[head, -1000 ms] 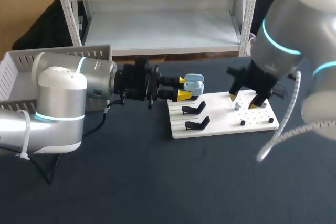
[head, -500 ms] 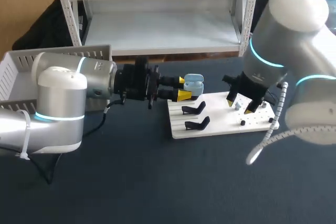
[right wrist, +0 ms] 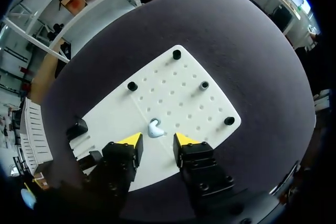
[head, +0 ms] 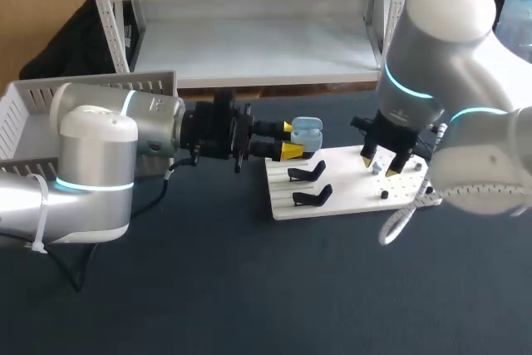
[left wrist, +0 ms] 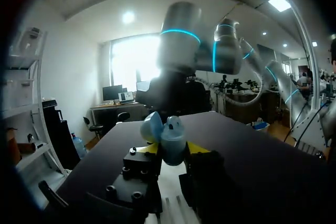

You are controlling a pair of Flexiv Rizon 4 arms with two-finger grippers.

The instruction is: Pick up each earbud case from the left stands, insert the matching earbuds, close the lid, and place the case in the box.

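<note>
Blue case [head: 307, 132], lid up, sits just above mid-frame, clamped in the left jaws over the upper-left corner of the board [head: 349, 193]. Centre-right, the right jaws hang wide over the board. A pale earbud [right wrist: 155, 128] lies on it just ahead of their tips, touching neither. Two black stands [head: 307, 174] occupy the board's left half on the dark table [head: 208, 288].

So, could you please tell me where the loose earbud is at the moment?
In the right wrist view, the earbud lies on the white pegboard, just ahead of the right gripper, whose open fingers do not touch it.
</note>
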